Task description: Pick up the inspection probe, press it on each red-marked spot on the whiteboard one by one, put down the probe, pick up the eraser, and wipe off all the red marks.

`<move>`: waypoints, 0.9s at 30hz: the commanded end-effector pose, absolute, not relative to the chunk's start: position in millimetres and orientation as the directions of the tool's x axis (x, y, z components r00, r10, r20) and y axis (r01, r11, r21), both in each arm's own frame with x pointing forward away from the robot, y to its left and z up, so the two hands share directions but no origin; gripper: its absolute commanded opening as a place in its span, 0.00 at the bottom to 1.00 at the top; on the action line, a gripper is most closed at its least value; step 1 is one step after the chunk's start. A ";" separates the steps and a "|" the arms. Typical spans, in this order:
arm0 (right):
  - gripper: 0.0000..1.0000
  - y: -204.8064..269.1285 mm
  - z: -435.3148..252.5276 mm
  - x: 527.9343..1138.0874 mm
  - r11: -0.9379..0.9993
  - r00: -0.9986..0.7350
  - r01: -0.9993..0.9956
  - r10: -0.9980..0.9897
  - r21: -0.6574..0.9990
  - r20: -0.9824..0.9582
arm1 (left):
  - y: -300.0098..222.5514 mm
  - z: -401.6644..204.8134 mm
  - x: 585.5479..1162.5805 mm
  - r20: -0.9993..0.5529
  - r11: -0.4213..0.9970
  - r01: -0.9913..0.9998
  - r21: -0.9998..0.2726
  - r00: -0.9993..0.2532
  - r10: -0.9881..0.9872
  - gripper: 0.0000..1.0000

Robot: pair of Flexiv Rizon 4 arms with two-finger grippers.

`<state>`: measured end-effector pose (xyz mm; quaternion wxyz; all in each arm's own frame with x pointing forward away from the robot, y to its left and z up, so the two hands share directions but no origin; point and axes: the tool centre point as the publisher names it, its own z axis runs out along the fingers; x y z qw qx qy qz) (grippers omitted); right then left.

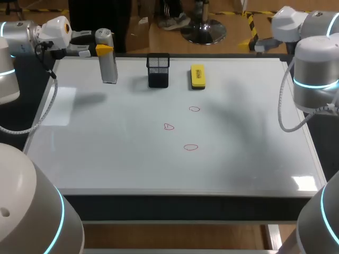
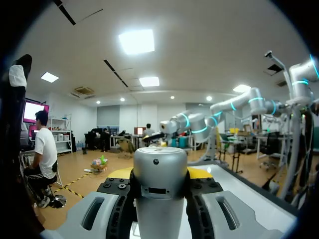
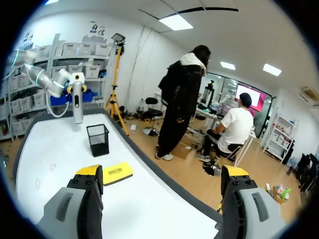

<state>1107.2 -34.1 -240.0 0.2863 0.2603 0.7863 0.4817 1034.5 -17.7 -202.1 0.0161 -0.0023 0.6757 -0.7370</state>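
At the far left corner of the flat white whiteboard [image 1: 132, 164], the left gripper [image 1: 104, 50] is clamped from both sides on the grey cylindrical metal inspection probe [image 1: 108, 67]. The probe is held upright, and its lower end is clear of the board. Further right along the far edge stands a black wire-mesh cup [image 1: 158, 70], and near it, not touching, lies the yellow block eraser [image 1: 197, 76]. Toward the board's middle, well apart from the probe, are three small looped outlines: the far red mark [image 1: 194, 109], the middle red mark [image 1: 168, 126] and the near red mark [image 1: 190, 147]. By the far right corner, the right gripper [image 3: 162, 174] has its jaws spread wide and empty.
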 end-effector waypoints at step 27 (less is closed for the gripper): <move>1.00 16.4 -293.7 1127.7 0.915 -0.920 -0.391 -0.388 -0.098 0.053 | -17.5 -200.7 1034.2 -0.019 -0.086 0.021 -0.996 -0.999 -0.027 0.00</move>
